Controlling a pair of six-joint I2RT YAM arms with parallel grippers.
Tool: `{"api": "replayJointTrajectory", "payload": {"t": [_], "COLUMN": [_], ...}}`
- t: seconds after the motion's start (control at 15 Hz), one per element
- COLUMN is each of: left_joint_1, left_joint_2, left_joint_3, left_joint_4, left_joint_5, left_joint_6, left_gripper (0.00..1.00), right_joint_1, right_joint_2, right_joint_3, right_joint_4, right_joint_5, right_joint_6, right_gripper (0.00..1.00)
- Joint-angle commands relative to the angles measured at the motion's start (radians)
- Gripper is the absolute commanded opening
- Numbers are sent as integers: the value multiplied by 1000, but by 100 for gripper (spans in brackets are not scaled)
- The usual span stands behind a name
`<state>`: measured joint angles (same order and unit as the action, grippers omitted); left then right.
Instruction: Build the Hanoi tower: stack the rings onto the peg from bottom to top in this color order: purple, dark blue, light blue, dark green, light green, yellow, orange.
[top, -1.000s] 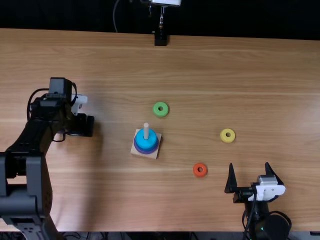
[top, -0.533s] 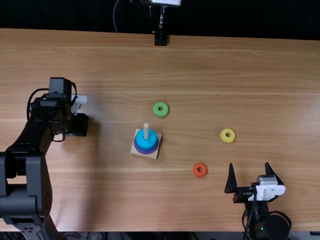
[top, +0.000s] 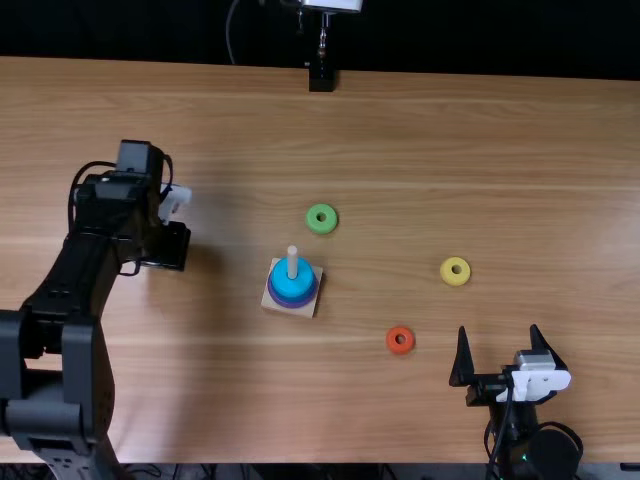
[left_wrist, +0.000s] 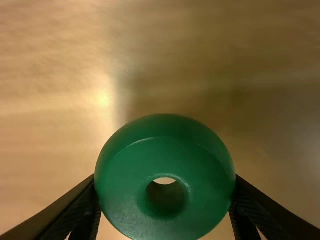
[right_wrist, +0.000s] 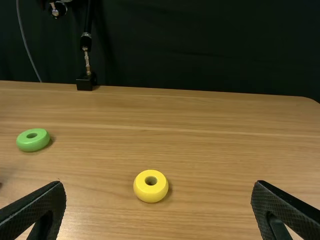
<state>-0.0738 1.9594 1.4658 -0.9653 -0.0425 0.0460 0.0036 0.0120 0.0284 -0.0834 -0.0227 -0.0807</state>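
Note:
Over the table's left part in the top view is my left gripper (top: 166, 248). In the left wrist view the dark green ring (left_wrist: 165, 187) is clamped between the fingers of my left gripper (left_wrist: 165, 200). The peg (top: 292, 262) stands on a square base with the light blue ring (top: 292, 284) above a purple ring (top: 306, 303); I cannot tell a dark blue ring between them. The light green ring (top: 321, 219), yellow ring (top: 455, 271) and orange ring (top: 400, 340) lie loose. My right gripper (top: 500, 335) is open and holds nothing; right wrist view: right gripper (right_wrist: 159, 212), yellow ring (right_wrist: 150, 186).
A black stand (top: 321, 78) with a metal rod is at the table's far edge. The light green ring lies just beyond the peg base, the orange ring to its right and nearer, the yellow ring farther right.
My left gripper first closed its fingers in place, then moved right and a little away from the near edge. The right arm and the rings on the table have stayed put.

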Motion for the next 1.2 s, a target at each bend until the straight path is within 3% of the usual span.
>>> {"api": "replayJointTrajectory", "payload": {"t": [0.0, 0.13, 0.33, 0.73, 1.13], "left_joint_1": [-40, -107, -210, -373, -443], "left_joint_2": [-70, -74, -91, -132, -143], "left_joint_3": [87, 195, 326, 436, 519], "left_joint_4": [-67, -205, -338, -360, -421], "left_joint_5": [2, 2, 2, 0, 0], "left_joint_6": [-29, -99, -169, -348, -381], "left_gripper": [0, 0, 0, 0, 0], "right_joint_1": [-13, -13, -13, -13, -13], "right_joint_2": [-12, -12, -12, -12, -12], "right_joint_3": [-13, -13, -13, -13, -13], "right_joint_4": [-4, -4, -4, -4, -4], "right_joint_5": [1, 1, 1, 1, 1], "right_joint_6": [-2, -2, -2, -2, -2], "right_gripper": [100, 100, 100, 100, 100]}}
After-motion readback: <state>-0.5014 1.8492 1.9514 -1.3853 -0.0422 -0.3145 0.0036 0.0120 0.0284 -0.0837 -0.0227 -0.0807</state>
